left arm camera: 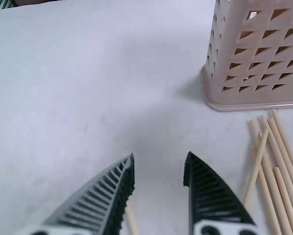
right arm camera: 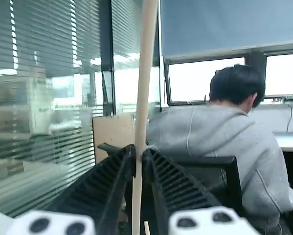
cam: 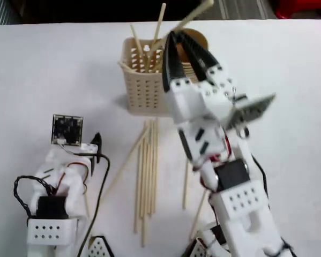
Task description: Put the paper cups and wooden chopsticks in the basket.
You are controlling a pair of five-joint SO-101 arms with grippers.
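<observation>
Basket point(cam: 143, 80) stands upright near the far edge of the worktop point(cam: 42, 64), about mid-width. Several standing chopsticks point(cam: 149, 43) are inside it, leaning, with their tips above the rim.

Brown paper cup point(cam: 199, 39) is at the basket's right side, partly hidden by the right arm. Cannot tell if it is inside the basket or just beside it.

Right claw point(cam: 172, 35) is raised over the basket's right part and is pinching one held chopstick point(cam: 195, 15), which slants up and away past the far edge. In the right wrist view the right claw point(right arm camera: 139, 152) is pressed together on the held chopstick point(right arm camera: 146, 73), which runs up between the fingers.

Loose chopsticks point(cam: 147, 171) lie flat on the worktop in a bundle, running from just in front of the basket toward the near edge; one slants off to the left. Two more sticks point(cam: 186, 184) lie by the right arm's base.

Left claw point(cam: 94, 150) is low near the near-left part of the worktop, left of the loose bundle and not touching it. In the left wrist view the left claw point(left arm camera: 158, 161) is spread and holds nothing, over bare worktop point(left arm camera: 87, 73). The basket point(left arm camera: 259, 54) is farther off, and the loose chopsticks point(left arm camera: 273, 161) lie beside the black finger.
</observation>
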